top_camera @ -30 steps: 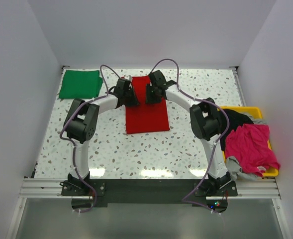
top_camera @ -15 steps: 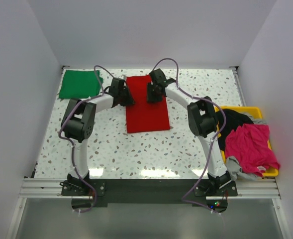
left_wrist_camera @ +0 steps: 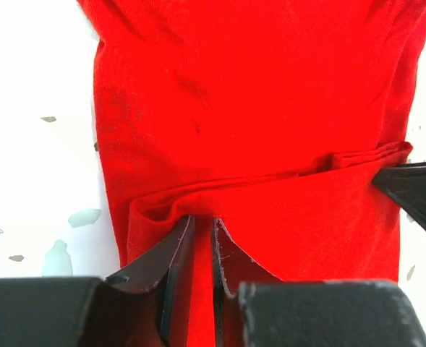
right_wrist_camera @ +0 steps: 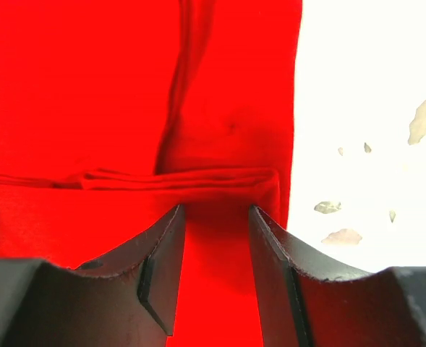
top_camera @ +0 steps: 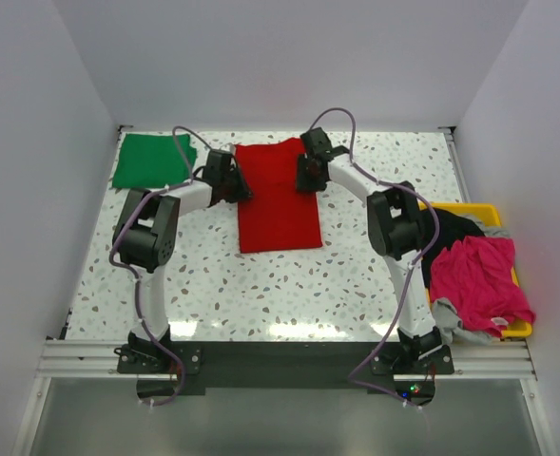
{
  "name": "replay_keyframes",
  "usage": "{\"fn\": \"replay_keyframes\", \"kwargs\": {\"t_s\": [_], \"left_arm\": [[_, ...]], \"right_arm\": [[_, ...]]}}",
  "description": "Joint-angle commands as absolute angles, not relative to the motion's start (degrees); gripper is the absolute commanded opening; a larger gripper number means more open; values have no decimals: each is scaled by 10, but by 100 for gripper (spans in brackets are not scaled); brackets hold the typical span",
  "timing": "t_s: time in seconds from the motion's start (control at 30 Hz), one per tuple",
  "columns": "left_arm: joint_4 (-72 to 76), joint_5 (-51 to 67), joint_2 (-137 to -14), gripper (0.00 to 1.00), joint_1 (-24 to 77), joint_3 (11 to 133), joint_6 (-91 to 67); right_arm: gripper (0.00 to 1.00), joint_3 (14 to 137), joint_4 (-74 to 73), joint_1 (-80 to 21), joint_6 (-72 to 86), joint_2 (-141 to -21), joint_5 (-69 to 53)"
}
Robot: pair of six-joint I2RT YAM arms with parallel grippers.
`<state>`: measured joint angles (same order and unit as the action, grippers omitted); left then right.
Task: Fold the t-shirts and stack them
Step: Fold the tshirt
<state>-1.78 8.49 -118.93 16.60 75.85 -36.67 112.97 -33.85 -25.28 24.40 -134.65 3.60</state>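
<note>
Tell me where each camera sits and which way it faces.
Top external: above and behind the robot, looking down on table, left arm, right arm, red t-shirt.
Left wrist: on left arm, facing down past its fingers at the shirt's edge.
Right wrist: same, its fingers apart over the shirt.
All share the red t-shirt.

Folded t-shirt (top_camera: 152, 160) far left, longer t-shirt (top_camera: 278, 195) centre, tray (top_camera: 484, 208) right, garments (top_camera: 479, 275) in it
</note>
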Motion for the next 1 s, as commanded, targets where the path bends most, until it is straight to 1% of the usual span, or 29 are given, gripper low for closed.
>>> {"fn": "replay_keyframes", "kwargs": {"t_s": [0.0,0.1,0.3,0.47,0.53,0.63,0.8,0.83,0.97], "left_arm": [[-15,64,-1189,18,157,729,-369],[-9,67,-1177,17,157,696,-385],[47,70,-1126,17,163,606,-407],[78,65,-1078,17,178,518,-425],[93,62,-1046,17,191,490,-432],[109,49,-1000,17,208,416,-444],[116,25,-899,17,247,326,-466],[117,18,-883,18,252,297,-470],[113,15,-810,19,263,244,-489]], "right_arm": [[44,1088,-324,-258,245,-1342,39],[43,1056,-310,-258,249,-1328,36],[43,910,-256,-259,268,-1271,26],[43,819,-223,-264,279,-1210,9],[43,767,-214,-273,280,-1189,12],[43,686,-178,-285,292,-1139,1],[43,538,-141,-309,301,-1023,-6],[43,520,-137,-315,300,-1007,-4],[43,463,-138,-320,300,-943,-18]]}}
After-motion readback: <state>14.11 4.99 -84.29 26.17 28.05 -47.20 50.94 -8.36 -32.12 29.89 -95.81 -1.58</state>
